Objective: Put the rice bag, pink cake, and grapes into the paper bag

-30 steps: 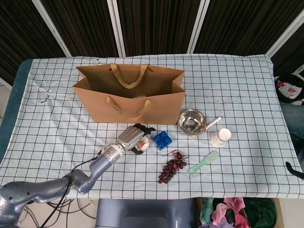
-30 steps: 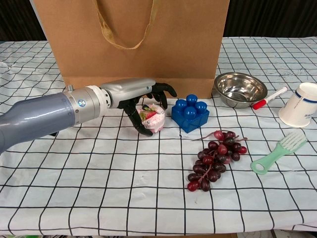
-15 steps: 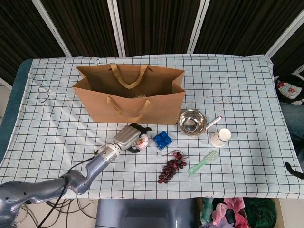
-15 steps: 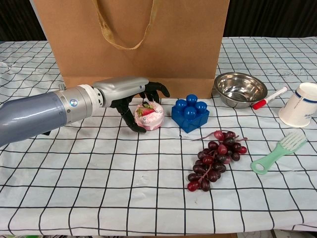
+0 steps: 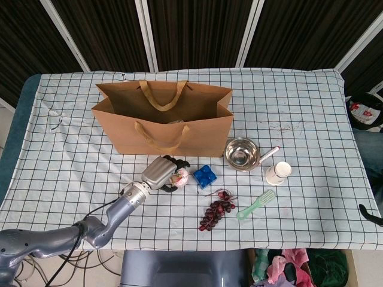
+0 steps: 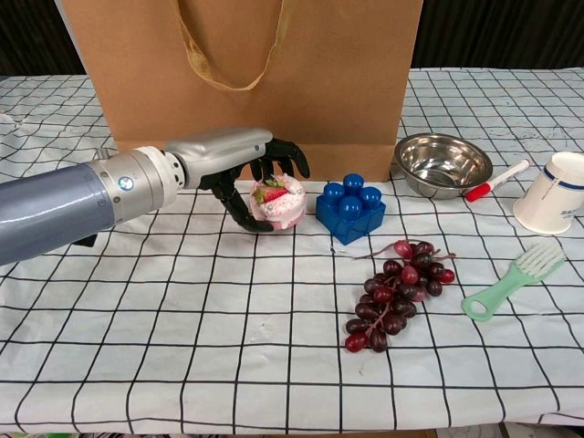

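The cake [image 6: 278,201] is held in the left hand [image 6: 245,178], fingers wrapped round its far and near sides; in the chest view it appears raised just off the cloth, though this is not certain. It sits directly in front of the bag [image 5: 161,122], just left of the blue block [image 6: 349,209]. The right hand is only just seen, at the right edge of the head view.

Step in hand, as judged: the cake is being picked up for transfer. The rice bag cannot be made out with certainty; a pale shape is glimpsed inside the bag in the head view, but it is too small to identify. The grapes [image 6: 394,290] lie on the cloth, near the block and well apart from the hand, untouched.

Next move, as judged: the cake must be lifted above the front wall of the bag, carried over the opening and released inside. The front handle [image 5: 160,136] hangs down outside the wall; the rear one stands over the opening and could be snagged.

Also noted on the table [image 5: 311,101]: a steel bowl [image 6: 442,164], a marker [image 6: 495,180] at its rim, a cup [image 6: 550,192], a green brush [image 6: 514,278]. None lies on the lifting path.
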`<state>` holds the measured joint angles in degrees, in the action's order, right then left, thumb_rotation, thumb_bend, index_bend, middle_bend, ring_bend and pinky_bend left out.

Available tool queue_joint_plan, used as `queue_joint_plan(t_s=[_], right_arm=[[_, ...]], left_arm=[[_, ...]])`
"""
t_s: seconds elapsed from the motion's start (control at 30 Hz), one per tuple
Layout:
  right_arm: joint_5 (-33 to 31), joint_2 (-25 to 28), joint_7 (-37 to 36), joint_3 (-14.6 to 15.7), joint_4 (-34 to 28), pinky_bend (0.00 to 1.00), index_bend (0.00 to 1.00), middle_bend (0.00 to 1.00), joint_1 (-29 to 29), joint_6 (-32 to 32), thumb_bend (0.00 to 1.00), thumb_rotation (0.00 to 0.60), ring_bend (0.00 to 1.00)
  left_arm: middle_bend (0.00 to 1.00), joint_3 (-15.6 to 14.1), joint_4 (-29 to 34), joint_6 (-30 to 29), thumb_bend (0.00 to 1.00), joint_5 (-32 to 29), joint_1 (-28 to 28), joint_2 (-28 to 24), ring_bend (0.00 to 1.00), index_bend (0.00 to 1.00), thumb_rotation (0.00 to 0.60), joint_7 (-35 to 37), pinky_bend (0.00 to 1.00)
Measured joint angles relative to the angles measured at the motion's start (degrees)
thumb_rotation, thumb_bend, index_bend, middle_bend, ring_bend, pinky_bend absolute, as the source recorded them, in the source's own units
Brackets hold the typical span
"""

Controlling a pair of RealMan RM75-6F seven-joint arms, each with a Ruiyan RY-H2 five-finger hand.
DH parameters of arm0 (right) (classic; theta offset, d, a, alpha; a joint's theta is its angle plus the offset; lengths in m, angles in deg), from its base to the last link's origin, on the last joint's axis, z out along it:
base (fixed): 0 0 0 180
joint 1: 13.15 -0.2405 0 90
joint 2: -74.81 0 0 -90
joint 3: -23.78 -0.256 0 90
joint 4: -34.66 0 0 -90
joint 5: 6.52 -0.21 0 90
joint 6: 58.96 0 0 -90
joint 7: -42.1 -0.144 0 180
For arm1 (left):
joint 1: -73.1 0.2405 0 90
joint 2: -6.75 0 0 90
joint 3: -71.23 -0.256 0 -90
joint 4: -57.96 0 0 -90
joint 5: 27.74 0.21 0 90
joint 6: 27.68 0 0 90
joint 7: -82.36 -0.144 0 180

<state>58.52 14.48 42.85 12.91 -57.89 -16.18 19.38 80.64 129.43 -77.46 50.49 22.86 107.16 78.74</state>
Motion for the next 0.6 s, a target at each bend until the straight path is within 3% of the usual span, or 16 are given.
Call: queue_joint_plan(t_s=[0.4, 0.6], right_arm=[[0.0, 0.2, -0.2, -0.1, -0.3, 0.23, 0.07, 0.07, 0.2, 0.5, 0.21, 0.6, 0.19], [0.2, 0.4, -0.3, 0.0, -0.6, 0.23, 0.07, 0.07, 0.3, 0.7, 0.21, 0.6, 0.19]], left_arm=[[0.45, -1.4, 19.3, -8.8, 0.36, 7.0, 2.8, -8.9, 0.36, 0.26, 0.6, -4.6, 0.32], [0.45, 2.4, 26.4, -14.2, 0.36, 12.1, 2.1, -12.7, 0.36, 0.26, 0.6, -6.3, 0.32]])
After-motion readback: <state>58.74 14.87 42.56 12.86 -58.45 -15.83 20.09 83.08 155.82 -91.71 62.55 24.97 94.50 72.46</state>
